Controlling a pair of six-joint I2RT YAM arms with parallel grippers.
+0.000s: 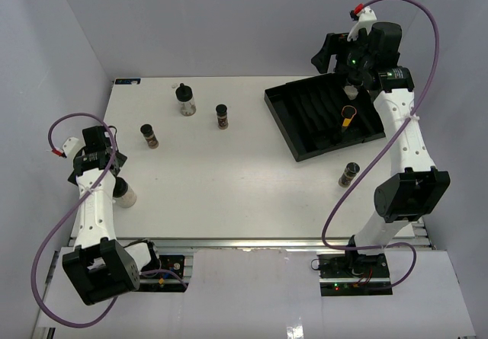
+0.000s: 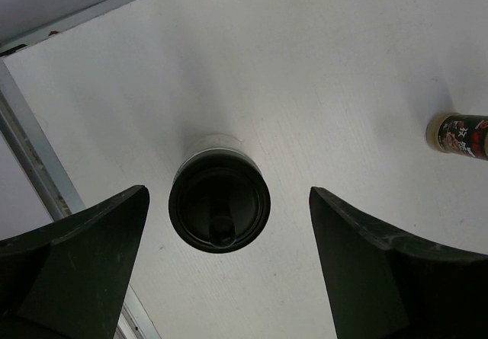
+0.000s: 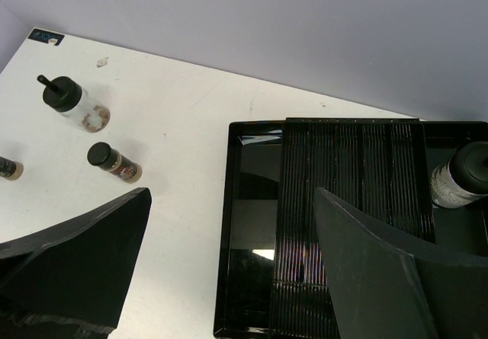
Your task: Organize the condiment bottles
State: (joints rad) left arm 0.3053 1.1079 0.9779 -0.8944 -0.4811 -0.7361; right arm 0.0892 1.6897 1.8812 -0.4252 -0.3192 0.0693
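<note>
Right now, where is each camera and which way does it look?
Top external: high behind, facing down at the table; left arm and right arm show.
Left wrist: on that arm, straight down on a jar inside the open left gripper.
Right wrist: on that arm, over the tray; open right gripper shows.
Top and right wrist share the tray.

- Table (image 1: 229, 179): white, matt, faintly grained top.
- Rail (image 2: 30, 148) at its edge: bare silvery metal.
- Tray (image 3: 248, 232): black plastic, glossy floor with reflections, finely ribbed middle panel.
- Jar (image 2: 219, 202) beneath the left wrist: clear wall, smooth black cap with a dull sheen.
- Fingers (image 2: 84, 255) of the left gripper (image 2: 229, 194): matt black plastic.
- Cable (image 1: 325, 228): smooth purple sheath.
</note>
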